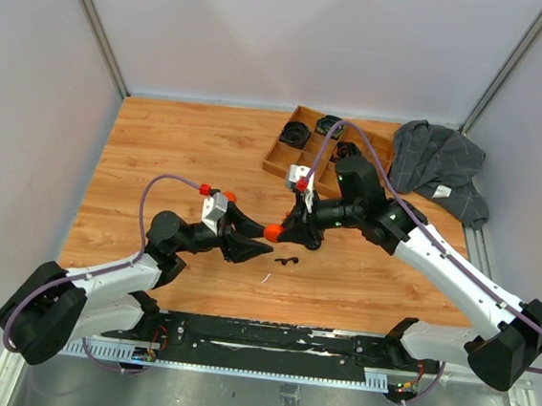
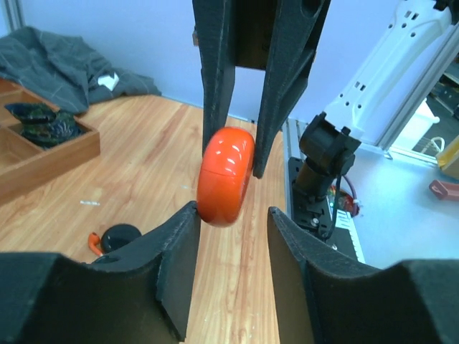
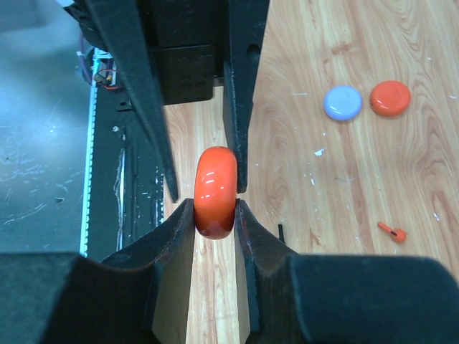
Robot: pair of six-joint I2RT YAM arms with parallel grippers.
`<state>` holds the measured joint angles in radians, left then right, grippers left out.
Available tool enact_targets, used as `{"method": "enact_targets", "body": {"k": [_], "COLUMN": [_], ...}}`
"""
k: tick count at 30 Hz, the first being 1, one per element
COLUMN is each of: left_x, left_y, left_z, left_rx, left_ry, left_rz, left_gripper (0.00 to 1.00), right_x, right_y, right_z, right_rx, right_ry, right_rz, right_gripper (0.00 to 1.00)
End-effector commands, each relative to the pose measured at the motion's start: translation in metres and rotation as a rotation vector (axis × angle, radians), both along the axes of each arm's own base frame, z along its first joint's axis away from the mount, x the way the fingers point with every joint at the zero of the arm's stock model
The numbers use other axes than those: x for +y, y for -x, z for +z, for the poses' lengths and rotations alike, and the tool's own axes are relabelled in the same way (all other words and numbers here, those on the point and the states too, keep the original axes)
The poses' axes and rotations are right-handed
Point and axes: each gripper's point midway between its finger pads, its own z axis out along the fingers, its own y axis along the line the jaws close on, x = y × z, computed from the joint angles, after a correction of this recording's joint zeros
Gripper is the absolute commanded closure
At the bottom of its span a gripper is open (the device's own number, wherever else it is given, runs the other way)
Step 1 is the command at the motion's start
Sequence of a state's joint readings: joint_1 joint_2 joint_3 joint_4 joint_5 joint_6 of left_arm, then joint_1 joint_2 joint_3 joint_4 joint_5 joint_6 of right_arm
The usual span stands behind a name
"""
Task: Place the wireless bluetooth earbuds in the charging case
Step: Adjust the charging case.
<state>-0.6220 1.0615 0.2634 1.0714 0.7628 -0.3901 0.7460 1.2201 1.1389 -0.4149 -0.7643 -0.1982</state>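
A round orange charging case (image 1: 273, 232) hangs closed, on edge, above the table between both grippers. My right gripper (image 3: 215, 208) is shut on this orange case (image 3: 216, 192), one finger on each flat face. My left gripper (image 2: 231, 211) is open around the same case (image 2: 226, 175); its left fingertip touches the case and there is a gap on the other side. Two black earbuds lie on the table just in front. An orange earbud (image 3: 393, 233) lies on the wood and also shows in the left wrist view (image 2: 93, 242), beside a black round object (image 2: 120, 236).
A lilac round case (image 3: 343, 102) and a second orange round case (image 3: 390, 98) lie on the table. A wooden tray (image 1: 277, 158) with coiled black cables stands at the back right, and a grey cloth (image 1: 438, 166) lies beside it.
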Motion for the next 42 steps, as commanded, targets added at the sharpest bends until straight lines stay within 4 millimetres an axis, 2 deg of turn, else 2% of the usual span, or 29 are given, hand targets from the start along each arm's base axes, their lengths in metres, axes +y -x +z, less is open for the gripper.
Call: {"method": "enact_targets", "body": {"k": [1,11,17,23,26,35,38,42], "left_x": [0.001,0.0,-0.002,-0.002,-0.002,0.004,0.006,0.007], "left_y": [0.009,0.009,0.009,0.011,0.014,0.01,0.01,0.01], "left_z": [0.023,0.024,0.023,0.025,0.027,0.021,0.019,0.018], "left_rx": [-0.039,-0.002,0.02,0.027,0.022,-0.019,-0.043,-0.052], "left_ry": [0.074,0.085,0.081,0.085,0.093,0.102,0.099,0.098], "left_rz": [-0.056,-0.065,-0.076,-0.098,-0.109,-0.043,-0.029,-0.019], "left_gripper": [0.56,0.63,0.72,0.86,0.99,1.0,1.0,1.0], "right_x": [0.008,0.01,0.012,0.016,0.018,0.017,0.017,0.017], "right_y": [0.007,0.004,0.002,0.0,-0.003,-0.012,-0.014,-0.014], "right_z": [0.014,0.016,0.014,0.012,0.01,0.014,0.018,0.021], "right_rx": [-0.037,-0.054,-0.065,-0.077,-0.086,-0.125,-0.142,-0.145], "right_ry": [-0.04,-0.022,-0.01,0.006,0.018,0.021,0.007,-0.004], "right_rz": [0.081,0.095,0.089,0.086,0.078,0.018,-0.006,-0.011], "right_gripper": [0.86,0.85,0.85,0.85,0.82,0.56,0.55,0.57]}}
